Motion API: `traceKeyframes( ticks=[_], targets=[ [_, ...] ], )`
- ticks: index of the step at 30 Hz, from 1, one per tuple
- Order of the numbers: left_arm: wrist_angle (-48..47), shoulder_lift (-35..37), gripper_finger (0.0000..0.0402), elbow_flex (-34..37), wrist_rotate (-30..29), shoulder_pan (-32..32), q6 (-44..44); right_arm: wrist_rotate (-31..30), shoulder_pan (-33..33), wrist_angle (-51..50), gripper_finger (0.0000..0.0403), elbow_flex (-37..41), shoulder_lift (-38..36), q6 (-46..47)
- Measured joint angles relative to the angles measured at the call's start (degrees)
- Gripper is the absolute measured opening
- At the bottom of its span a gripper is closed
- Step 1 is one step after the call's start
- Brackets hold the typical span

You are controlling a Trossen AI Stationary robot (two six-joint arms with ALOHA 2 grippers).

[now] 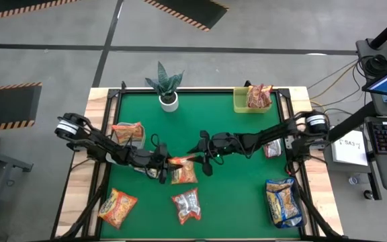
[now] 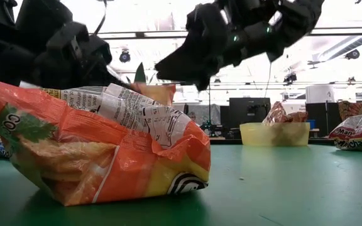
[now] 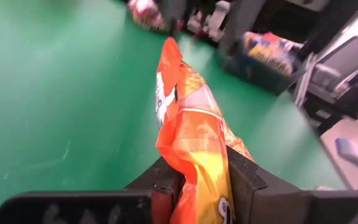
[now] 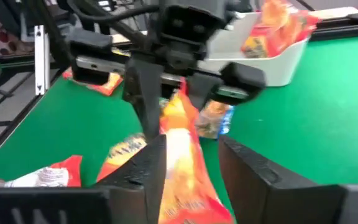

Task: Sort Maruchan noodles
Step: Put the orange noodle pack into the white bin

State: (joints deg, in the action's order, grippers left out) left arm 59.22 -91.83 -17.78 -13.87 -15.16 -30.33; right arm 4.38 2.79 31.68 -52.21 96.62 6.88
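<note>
My left jaws are clamping an orange packet above mid-table, while my right jaws are standing open around its far end. I should be opening the right fully while keeping the left closed, keeping the packet off the table.

The orange noodle packet was glossy, crinkled plastic film between matt black plastic fingers. The table mat looked smooth, matt green; its border was pale bare wood. The tray appeared translucent yellow-green plastic.
</note>
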Motion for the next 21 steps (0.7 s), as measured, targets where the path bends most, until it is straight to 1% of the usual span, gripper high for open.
traceKeyframes(
  ticks=[3, 6, 10, 14, 16, 18, 21],
  targets=[
    [-0.07, 3.57, 0.0053, -0.15, 0.16, 0.0, 2.16, -0.17, -1.06, -6.33, 0.0151, 0.0, -4.91, -0.07],
    [-0.96, 8.36, 0.0052, -0.17, 0.42, 0.0, 4.24, -1.17, -2.19, -11.27, 0.0159, -0.02, -9.61, -0.8],
    [-6.8, 16.69, 0.0051, -0.2, -0.42, 0.0, 5.83, -4.87, -3.32, -17.21, 0.0158, 0.03, -14.79, -1.14],
    [-14.9, 26.27, 0.0051, -0.25, -3.51, 0.07, 6.5, -7.16, -4.0, -18.23, 0.0154, 0.02, -18.19, -3.39],
    [-21.34, 31.22, 0.0051, -0.89, -6.07, 0.07, 6.47, -8.58, -4.07, -18.05, 0.0153, 0.0, -19.16, -4.67],
    [-29.71, 35.33, 0.005, -3.3, -8.81, 0.07, 6.43, -9.5, -4.32, -18.16, 0.0153, 0.0, -19.87, -5.79],
    [-48.74, 40.39, 0.005, -10.3, -12.68, 0.07, 6.46, -11.04, -4.37, -18.07, 0.0156, 0.0, -20.42, -6.89]
  ],
)
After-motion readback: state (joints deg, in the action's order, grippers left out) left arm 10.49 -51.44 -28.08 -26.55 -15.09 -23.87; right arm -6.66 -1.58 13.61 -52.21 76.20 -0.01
